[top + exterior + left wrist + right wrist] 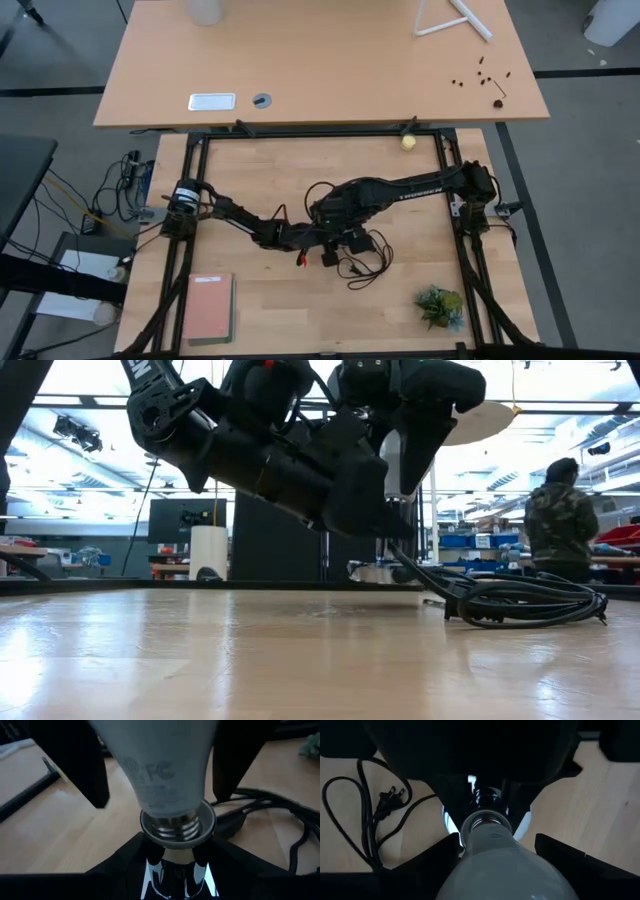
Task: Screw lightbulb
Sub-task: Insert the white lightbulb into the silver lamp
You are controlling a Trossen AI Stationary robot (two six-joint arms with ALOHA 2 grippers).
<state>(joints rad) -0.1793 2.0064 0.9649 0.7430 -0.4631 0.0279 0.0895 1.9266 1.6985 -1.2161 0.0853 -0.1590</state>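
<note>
From above, both arms meet near the middle of the wooden counter (300, 310). The left pincer (318, 238) and the right pincer (335, 222) sit close together beside the coiled black cord (365, 262); the lightbulb is hidden under them here. A yellowish ball (408, 142) lies well apart from the cord, at the far edge, and a red book (208, 306) and a small plant (440, 305) rest near the front.

At counter height, the 2 dark arms hang above the cord (520, 603), and a pale strip of the lightbulb (392, 460) shows between them. A person (560, 520) stands in the room behind.

From the left wrist, the lightbulb (160, 765) stands base-first in the silver socket (177, 827), its threads partly seated. The left pincer (179, 870) is clenched on the socket's chrome neck, just beside the cord (265, 802).

From the right wrist, the right pincer (497, 845) grips the lightbulb (502, 865) across its frosted body, with the socket (451, 820) just beyond the base and the cord's plug (387, 800) near it.

The bulb is probably light, smooth and fragile, so the hold should stay gentle, on the widest part of the body, turning straight on the axis to avoid cross-threading while the socket is braced.
</note>
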